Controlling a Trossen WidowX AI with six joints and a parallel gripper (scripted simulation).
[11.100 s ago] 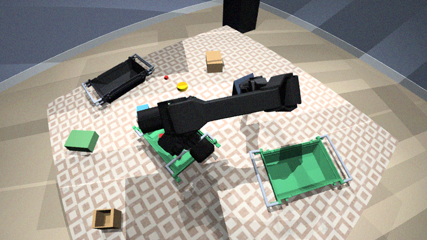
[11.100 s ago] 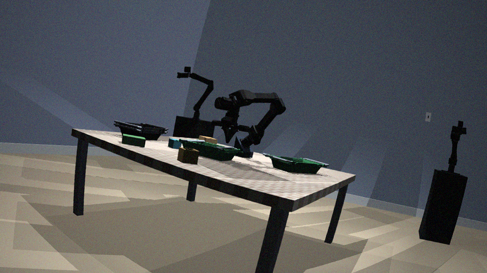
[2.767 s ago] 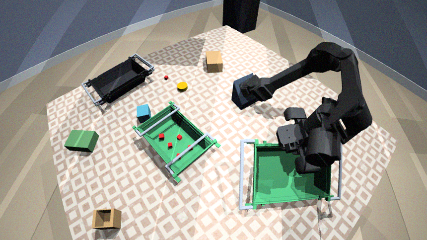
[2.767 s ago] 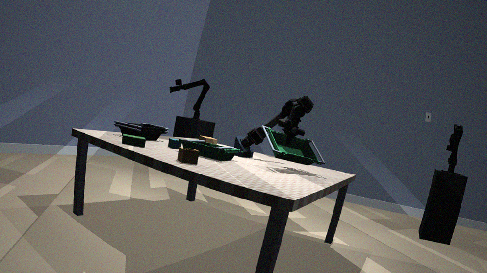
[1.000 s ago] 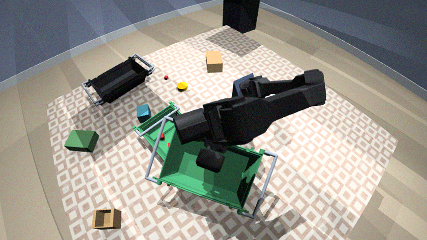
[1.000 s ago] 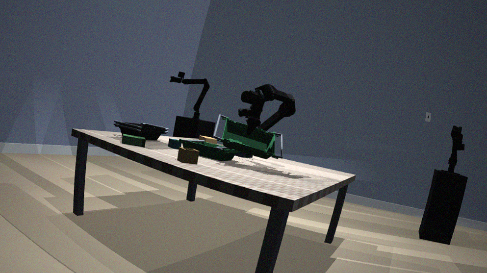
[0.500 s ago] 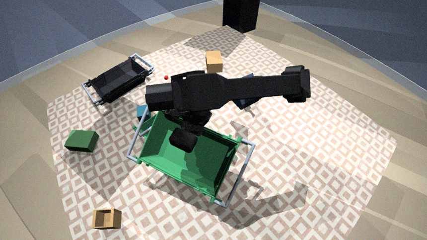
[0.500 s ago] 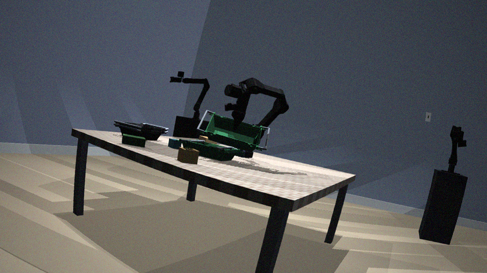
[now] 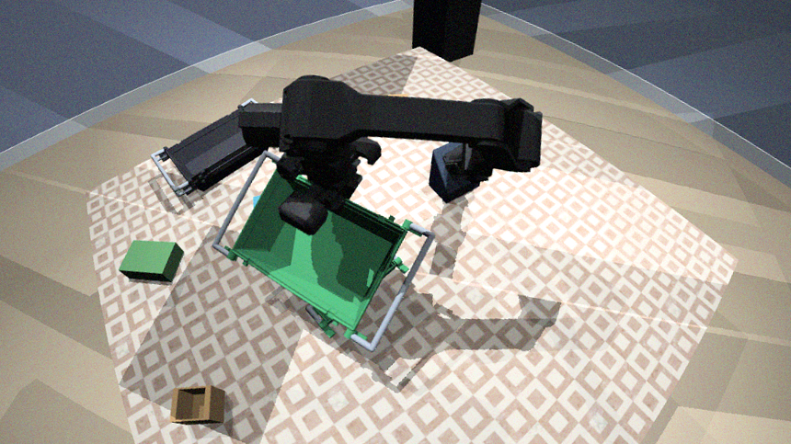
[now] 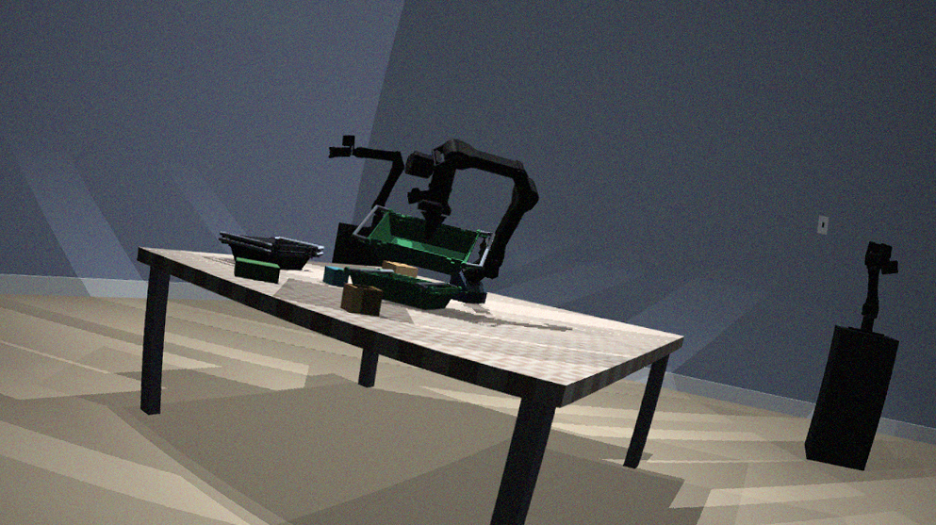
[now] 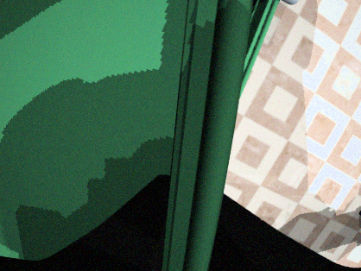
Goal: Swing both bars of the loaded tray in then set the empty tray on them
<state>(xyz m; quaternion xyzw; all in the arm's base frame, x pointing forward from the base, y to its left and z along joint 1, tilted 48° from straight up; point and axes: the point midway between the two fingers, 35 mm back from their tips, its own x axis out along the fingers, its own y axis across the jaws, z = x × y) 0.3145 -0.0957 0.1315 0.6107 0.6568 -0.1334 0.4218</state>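
Note:
The empty green tray [image 9: 313,257] [image 10: 413,246] [image 11: 108,47] hangs in the air, its gripped long side higher than its other long side. Its own grey wire bars stand out beyond its ends. My gripper [image 9: 317,191] [image 10: 431,232] [image 11: 179,188] is shut on the rim and wall of that long side, one finger inside the tray. The loaded green tray [image 10: 410,292] stands on the table below it. In the top view the held tray hides nearly all of it, with its blocks. In the exterior view its grey bars appear to lie across its top, small and dark.
A black tray [image 9: 208,147] [image 10: 273,252] with grey bars stands left. A green block [image 9: 150,257] [image 10: 257,269], a brown open box [image 9: 213,407] [image 10: 360,299], a teal block [image 10: 334,275], an orange block [image 10: 400,267] and the dark blue base of my arm stand around the loaded tray.

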